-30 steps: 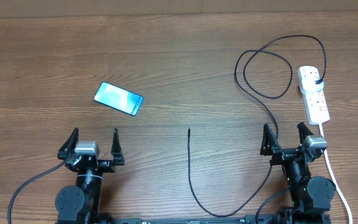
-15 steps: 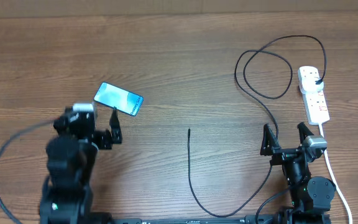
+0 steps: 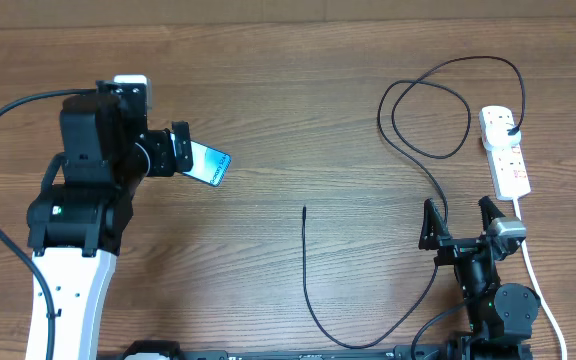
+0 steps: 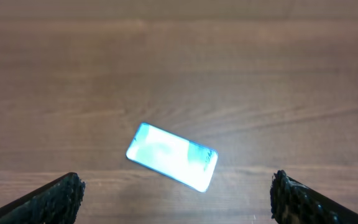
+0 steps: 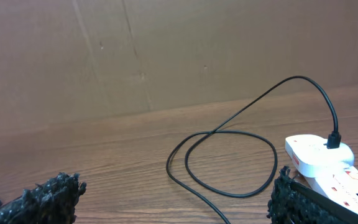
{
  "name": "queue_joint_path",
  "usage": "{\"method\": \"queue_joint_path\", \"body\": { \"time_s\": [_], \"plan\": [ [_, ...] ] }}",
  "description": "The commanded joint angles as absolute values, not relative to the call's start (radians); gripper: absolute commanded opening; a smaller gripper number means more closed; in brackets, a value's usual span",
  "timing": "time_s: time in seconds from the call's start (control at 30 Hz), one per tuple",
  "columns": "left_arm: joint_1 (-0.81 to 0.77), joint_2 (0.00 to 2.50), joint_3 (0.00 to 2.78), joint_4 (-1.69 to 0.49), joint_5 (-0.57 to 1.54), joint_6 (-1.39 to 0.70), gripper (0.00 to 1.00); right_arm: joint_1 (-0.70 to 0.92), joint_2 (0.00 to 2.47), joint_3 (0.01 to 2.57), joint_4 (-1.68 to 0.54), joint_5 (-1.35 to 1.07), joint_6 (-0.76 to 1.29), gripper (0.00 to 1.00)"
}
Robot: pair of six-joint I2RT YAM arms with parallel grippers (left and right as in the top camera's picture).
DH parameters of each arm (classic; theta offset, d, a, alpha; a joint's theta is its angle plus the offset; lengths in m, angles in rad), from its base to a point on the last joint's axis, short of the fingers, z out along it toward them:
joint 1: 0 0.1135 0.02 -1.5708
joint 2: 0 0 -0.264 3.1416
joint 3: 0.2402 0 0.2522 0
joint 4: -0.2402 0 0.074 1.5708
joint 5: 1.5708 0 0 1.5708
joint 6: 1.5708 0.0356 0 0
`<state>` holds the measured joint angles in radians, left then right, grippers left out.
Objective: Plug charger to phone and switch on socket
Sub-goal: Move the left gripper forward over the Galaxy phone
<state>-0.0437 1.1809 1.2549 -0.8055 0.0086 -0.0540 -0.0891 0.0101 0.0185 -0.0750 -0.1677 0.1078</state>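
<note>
The light blue phone (image 3: 208, 163) lies flat on the wooden table at the left and shows whole in the left wrist view (image 4: 171, 156). My left gripper (image 3: 176, 150) hovers open above its left end, and the arm hides part of it from overhead. The black charger cable (image 3: 408, 140) loops from its plug head in the white socket strip (image 3: 505, 150) down to a free connector tip (image 3: 304, 211) at table centre. The loop shows in the right wrist view (image 5: 229, 162), as does the socket (image 5: 325, 165). My right gripper (image 3: 460, 222) is open and empty at the front right.
The socket's thick white cord (image 3: 538, 285) runs down past the right arm's base toward the front edge. A cardboard wall (image 5: 166, 50) stands behind the table. Bare wood lies between the phone and the cable tip.
My left arm has swung up and away from the front edge to above the phone's left end, still open. The right arm, phone and cable have not moved.
</note>
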Motion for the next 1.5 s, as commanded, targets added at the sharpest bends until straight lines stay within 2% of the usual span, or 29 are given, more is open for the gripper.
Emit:
{"method": "queue_joint_path", "body": {
  "time_s": [0.0,0.17,0.37,0.47,0.83,1.07,1.47],
  "plan": [
    [-0.039,1.199,1.274,-0.835,0.080,-0.076,1.00,-0.083,0.003,0.008,-0.070,-0.161,0.103,1.00],
    [-0.039,1.217,1.274,-0.830,0.179,-0.081,1.00,-0.083,0.003,0.008,-0.070,-0.161,0.103,1.00],
    [-0.039,1.240,1.286,-0.845,0.040,-0.365,1.00,-0.083,0.003,0.008,-0.070,-0.161,0.103,1.00],
    [-0.039,1.282,1.332,-0.873,0.031,-0.423,1.00,-0.083,0.003,0.008,-0.070,-0.161,0.103,1.00],
    [-0.039,1.606,1.695,-1.148,-0.017,-0.609,1.00,-0.083,0.003,0.008,-0.070,-0.161,0.103,1.00],
    [-0.039,1.794,1.828,-1.267,-0.034,-0.763,1.00,-0.083,0.003,0.008,-0.070,-0.161,0.103,1.00],
    [-0.039,1.861,1.828,-1.250,-0.027,-0.767,1.00,-0.083,0.003,0.008,-0.070,-0.161,0.103,1.00]
  ]
}}
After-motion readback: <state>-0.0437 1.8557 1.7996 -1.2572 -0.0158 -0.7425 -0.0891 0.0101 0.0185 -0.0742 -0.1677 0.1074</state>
